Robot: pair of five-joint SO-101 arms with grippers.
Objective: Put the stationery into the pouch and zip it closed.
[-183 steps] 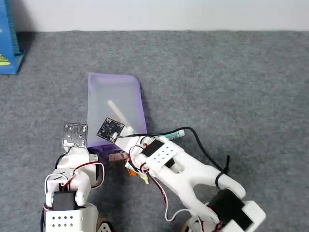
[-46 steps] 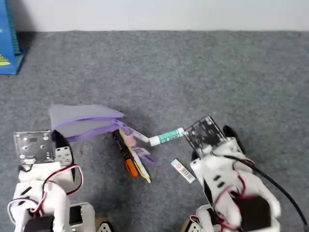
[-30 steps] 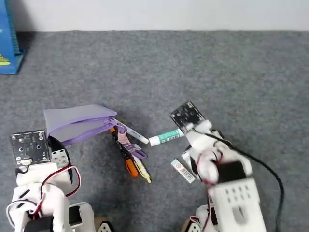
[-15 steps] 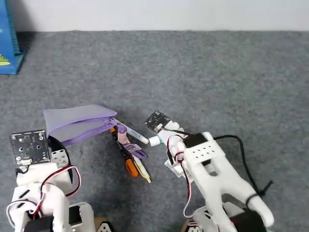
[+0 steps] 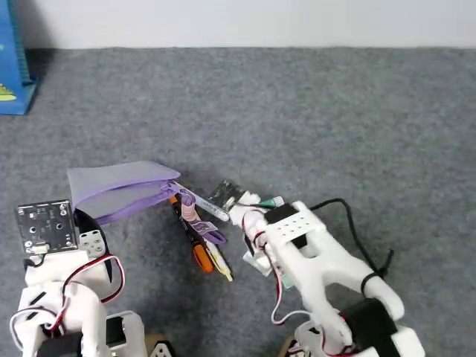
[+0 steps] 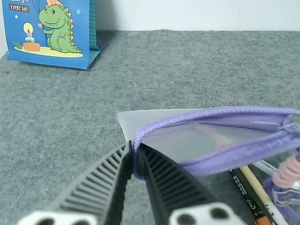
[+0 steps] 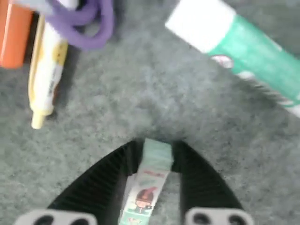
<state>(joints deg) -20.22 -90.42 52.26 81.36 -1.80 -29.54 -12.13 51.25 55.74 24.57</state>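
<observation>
White right end effector [image 7: 157,147] astride eraser [image 7: 151,180]

Print stood on 4 things. The blue box [image 6: 51,33] carried a short line of white capitals in its upper corner, beside a cartoon green dinosaur and a cake with 1 candle. The black pen [image 6: 241,185] bore small white lettering and a round sign along its barrel, too fine to make out. The green glue stick [image 7: 248,51] had a label with a red-and-white mark near its white cap and blurred lettering further along. The small pale-green block [image 7: 149,178] wore a white label with a small reddish picture and faint lines of print, none of it legible.
</observation>
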